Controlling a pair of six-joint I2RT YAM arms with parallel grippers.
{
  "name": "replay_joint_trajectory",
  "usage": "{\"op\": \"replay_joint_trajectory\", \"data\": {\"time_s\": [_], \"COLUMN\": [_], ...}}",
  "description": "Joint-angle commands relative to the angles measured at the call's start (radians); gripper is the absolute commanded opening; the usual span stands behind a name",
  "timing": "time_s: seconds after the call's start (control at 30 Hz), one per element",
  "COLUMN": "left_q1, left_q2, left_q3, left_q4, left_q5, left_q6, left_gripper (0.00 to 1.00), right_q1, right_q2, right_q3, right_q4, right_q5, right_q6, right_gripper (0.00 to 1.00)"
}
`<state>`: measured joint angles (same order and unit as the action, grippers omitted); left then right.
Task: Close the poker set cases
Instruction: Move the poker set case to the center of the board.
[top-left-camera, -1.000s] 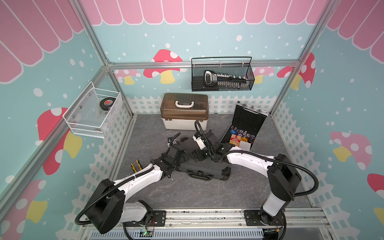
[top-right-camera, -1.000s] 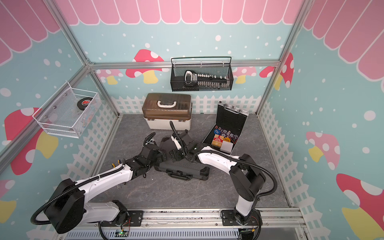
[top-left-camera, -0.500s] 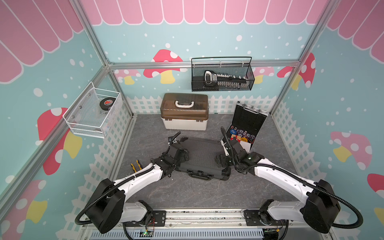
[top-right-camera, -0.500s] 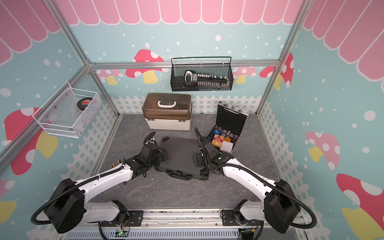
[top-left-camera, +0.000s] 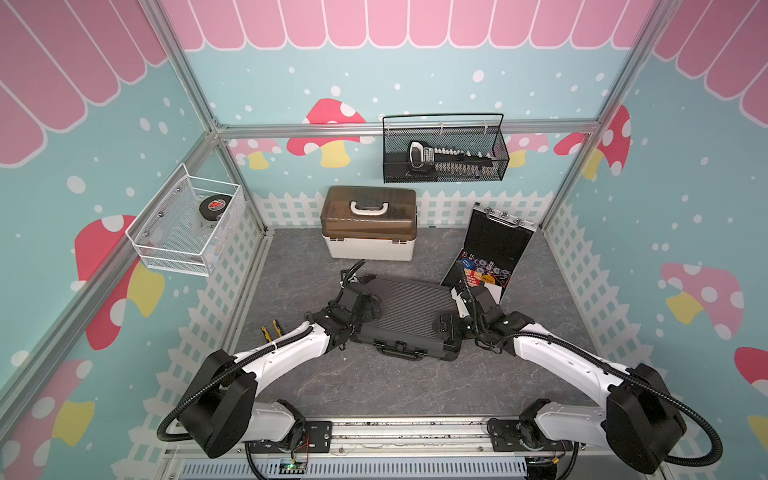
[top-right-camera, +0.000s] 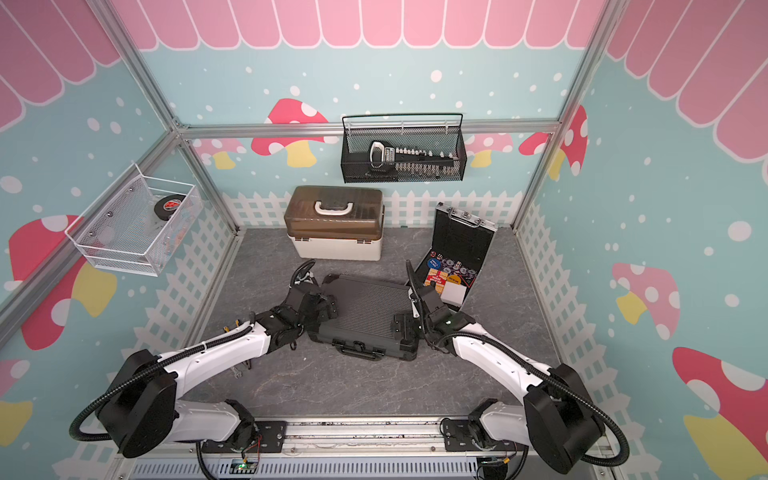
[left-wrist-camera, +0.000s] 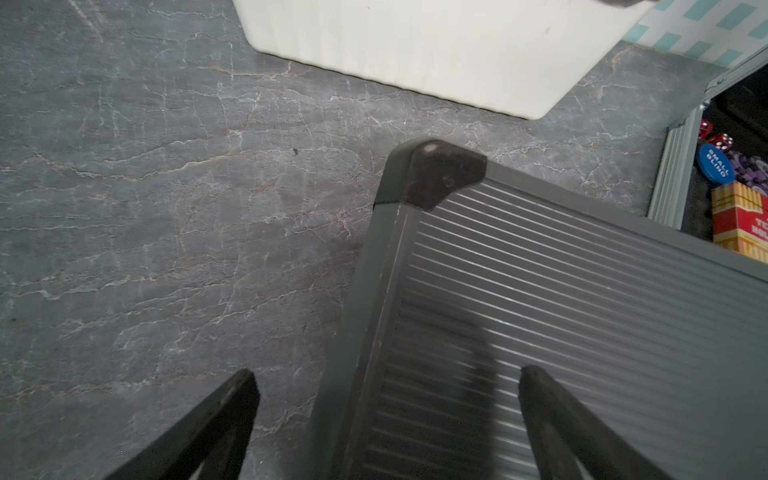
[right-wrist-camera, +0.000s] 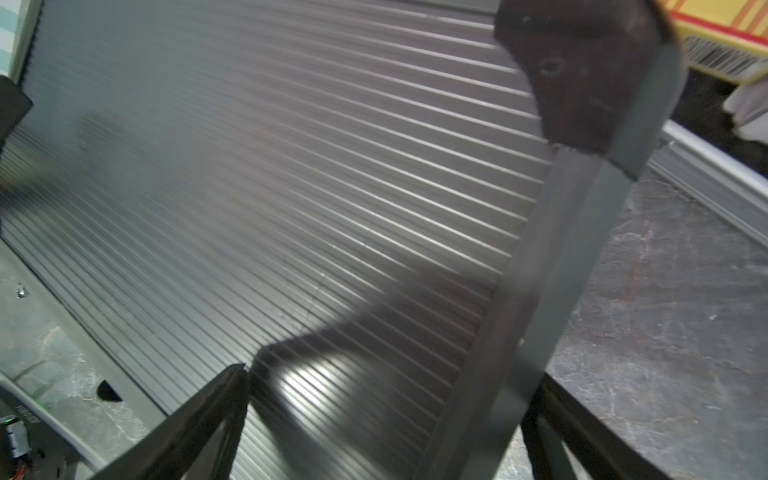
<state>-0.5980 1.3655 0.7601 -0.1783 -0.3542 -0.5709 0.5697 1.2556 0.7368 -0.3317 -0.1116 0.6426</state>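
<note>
Black case (top-left-camera: 411, 307) lies shut mid surface (top-left-camera: 374, 386), left hand (left-wrist-camera: 388, 395) and right hand (right-wrist-camera: 390, 395) both wide open, empty, straddling its side edges; silver case (top-left-camera: 494, 249) sits back-right, lid up, so a sloppy pull-out could snag an edge and ram one into the other.

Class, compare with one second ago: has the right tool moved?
Yes. The right tool moved rightward, away from the cream box: from over the middle of the black case to its right edge, nearer the open silver case.
</note>
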Motion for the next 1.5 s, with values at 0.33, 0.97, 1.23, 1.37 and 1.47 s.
{"op": "replay_joint_trajectory", "data": {"time_s": [0.33,0.97,1.23,1.37,1.47], "left_q1": [0.004,0.177,0.213,0.213,0.213], "left_q2": [0.024,-0.052,-0.06,-0.062,-0.067], "left_q3": [0.028,-0.042,-0.045,-0.059,-0.067], "left_q4": [-0.002,-0.042,-0.042,-0.033,-0.03], "left_q5": [-0.017,-0.007,0.006,0.015,0.022], "left_q6": [-0.004,0.034,0.059,0.057,0.051], "left_gripper": [0.98,0.99,0.99,0.98,0.99], "right_q1": [0.123,0.24,0.246,0.228,0.205], "right_q2": [0.242,0.772,0.805,0.753,0.697], "right_q3": [0.151,0.681,0.747,0.722,0.696], "right_q4": [0.101,0.176,0.115,0.097,0.088], "right_q5": [-0.247,-0.381,-0.264,-0.174,-0.098], "right_q6": [-0.05,-0.071,-0.092,-0.109,-0.123], "right_gripper": [0.95,0.94,0.94,0.95,0.96]}}
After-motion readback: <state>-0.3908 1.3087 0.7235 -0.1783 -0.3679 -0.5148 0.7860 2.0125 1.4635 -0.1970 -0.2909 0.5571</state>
